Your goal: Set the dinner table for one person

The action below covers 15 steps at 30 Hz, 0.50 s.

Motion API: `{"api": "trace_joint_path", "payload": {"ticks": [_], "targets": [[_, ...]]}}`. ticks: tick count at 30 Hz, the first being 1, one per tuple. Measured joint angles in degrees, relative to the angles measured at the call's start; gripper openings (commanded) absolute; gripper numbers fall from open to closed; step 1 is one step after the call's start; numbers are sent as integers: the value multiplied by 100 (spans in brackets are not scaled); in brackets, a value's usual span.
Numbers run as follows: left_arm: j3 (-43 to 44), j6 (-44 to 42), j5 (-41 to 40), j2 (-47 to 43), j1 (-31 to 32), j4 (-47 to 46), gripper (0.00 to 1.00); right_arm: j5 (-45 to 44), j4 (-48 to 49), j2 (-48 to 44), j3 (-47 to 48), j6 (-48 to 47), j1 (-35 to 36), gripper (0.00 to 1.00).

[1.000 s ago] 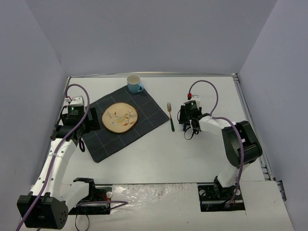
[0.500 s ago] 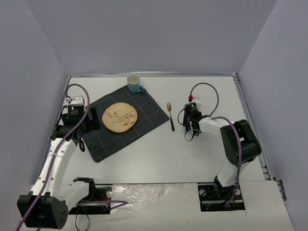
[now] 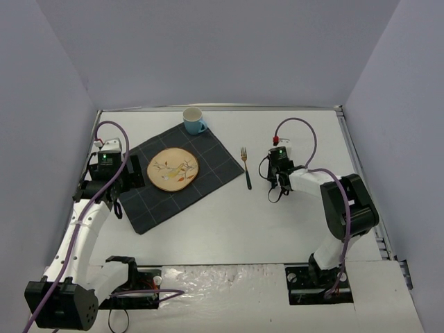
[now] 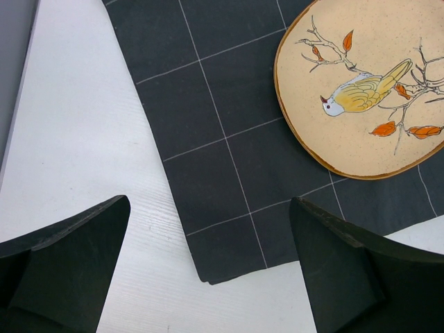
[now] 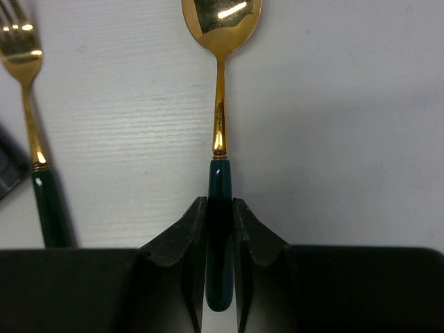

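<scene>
A spoon [image 5: 219, 104] with a gold bowl and dark green handle lies on the white dinner table [image 3: 229, 229]. My right gripper [image 5: 220, 202] is shut on its handle, one fingertip pressed against each side. In the top view the right gripper [image 3: 275, 177] hides the spoon. A matching fork [image 3: 245, 168] lies just left of it, also seen in the right wrist view as the fork [image 5: 28, 104]. My left gripper [image 4: 208, 277] is open and holds nothing. It hovers over the near left corner of the dark placemat [image 4: 222, 104], which carries the bird-painted plate [image 4: 368, 90].
A blue mug [image 3: 193, 121] stands at the far corner of the placemat [image 3: 208, 163]. The plate [image 3: 173, 170] sits mid-mat. Grey walls enclose the table on three sides, and a metal rail [image 3: 357, 166] runs along its right edge.
The right gripper's jaws have closed onto the spoon's green handle, and the gripper has shifted slightly right. The left arm has not moved.
</scene>
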<state>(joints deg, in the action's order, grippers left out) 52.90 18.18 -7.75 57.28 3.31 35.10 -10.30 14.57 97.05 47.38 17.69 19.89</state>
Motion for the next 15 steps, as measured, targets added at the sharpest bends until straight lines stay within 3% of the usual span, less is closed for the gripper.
{"api": "trace_joint_path", "payload": {"ticks": [8,15], "targets": [[0,1,0,0,0,0,97,68,126,-606,337,-937,704,0],[0,0,-1,0,0,1,97,871,373,-390,1022,-1604,1122,0]]}}
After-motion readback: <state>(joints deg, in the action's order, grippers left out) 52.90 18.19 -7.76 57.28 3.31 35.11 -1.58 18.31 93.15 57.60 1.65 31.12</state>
